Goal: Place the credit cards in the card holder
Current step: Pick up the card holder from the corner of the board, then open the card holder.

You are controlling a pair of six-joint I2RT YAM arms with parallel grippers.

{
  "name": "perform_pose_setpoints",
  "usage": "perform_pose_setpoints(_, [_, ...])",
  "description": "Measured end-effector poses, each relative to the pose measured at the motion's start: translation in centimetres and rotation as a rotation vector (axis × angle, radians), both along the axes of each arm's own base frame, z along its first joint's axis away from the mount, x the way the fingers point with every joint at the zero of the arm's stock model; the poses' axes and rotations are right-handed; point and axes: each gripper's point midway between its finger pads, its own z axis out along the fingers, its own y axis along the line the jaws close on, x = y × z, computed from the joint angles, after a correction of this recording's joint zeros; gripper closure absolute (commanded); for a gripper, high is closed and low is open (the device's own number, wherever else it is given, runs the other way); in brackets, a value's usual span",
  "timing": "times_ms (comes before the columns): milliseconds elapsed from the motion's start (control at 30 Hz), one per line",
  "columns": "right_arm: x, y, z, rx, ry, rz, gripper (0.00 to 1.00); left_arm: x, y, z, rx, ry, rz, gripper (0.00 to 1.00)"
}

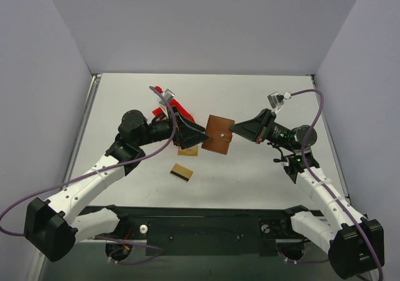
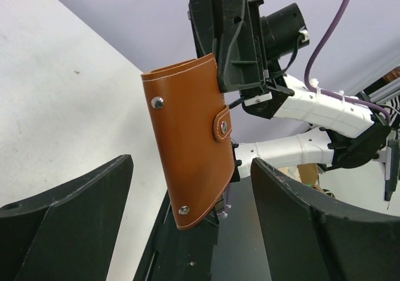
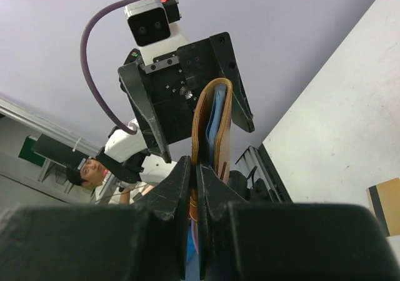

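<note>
Above mid-bench, card holder [image 1: 217, 135]: held in the air between the two arms, folded, snap tab across its outer face; blue pocket panels show between the covers in the right wrist view.
right pincer [image 3: 195, 167]: pressed together on the card holder's edge, on the side facing the right arm; it is the only grip on the holder.
left pincer [image 2: 192, 162]: spread wide, one finger on each side of the card holder, with a visible gap on both sides and no contact seen.
holder edges: the far edge, toward the left arm, is free; the bottom corner hangs clear of the bench [image 1: 262, 100].
credit cards: two seen flat on the bench. The striped card [image 1: 181, 172] lies near the front, stripe on its near edge, apart from both arms. The plain card [image 1: 188, 150] lies just below the left pincer, partly covered by it.
red bin [image 1: 172, 103]: behind the left arm, mostly hidden.
open room: bare bench to the back and right of the holder; the walls [image 1: 206, 25] close off the left, back and right sides.
</note>
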Motion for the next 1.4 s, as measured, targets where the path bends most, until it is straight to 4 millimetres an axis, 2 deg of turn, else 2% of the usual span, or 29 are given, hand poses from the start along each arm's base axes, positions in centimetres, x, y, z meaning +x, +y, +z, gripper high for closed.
perform_pose_setpoints(133, [-0.1,0.0,0.1,0.001,-0.005,0.006,1.00,-0.5,-0.6,0.4,-0.019,-0.013,-0.029,0.13])
perform_pose_setpoints(267, [-0.1,0.1,0.0,0.000,-0.002,0.009,1.00,-1.4,-1.8,-0.2,-0.017,0.000,-0.081,0.16])
perform_pose_setpoints(467, [-0.2,0.2,0.0,-0.002,-0.006,0.012,1.00,-1.9,-2.5,-0.7,-0.011,0.016,-0.113,0.30])
perform_pose_setpoints(800, [-0.1,0.2,-0.8,-0.033,-0.004,0.001,1.00,-2.0,-2.4,-0.2,-0.022,0.004,-0.112,0.61])
perform_pose_setpoints(933, [-0.2,0.1,-1.0,-0.049,-0.009,-0.006,1.00,-2.0,-2.4,-0.1,-0.025,0.003,-0.111,0.94])
perform_pose_setpoints(967, [-0.2,0.1,-1.1,-0.055,-0.012,-0.010,0.98,-2.0,-2.4,-0.1,-0.024,0.005,-0.110,1.00])
perform_pose_setpoints(1233, [0.3,-1.0,-2.5,-0.214,-0.033,-0.154,0.50,-1.9,-1.8,-0.4,-0.013,-0.032,-0.071,1.00])
perform_pose_setpoints(1300, [0.5,-1.6,-2.5,-0.265,-0.052,-0.211,0.41,-1.8,-1.5,0.0,-0.009,-0.060,-0.044,1.00])
perform_pose_setpoints(1400, [0.6,-2.5,-2.8,-0.329,-0.072,-0.279,0.38,-1.2,-1.2,-0.6,0.032,-0.079,0.004,1.00])
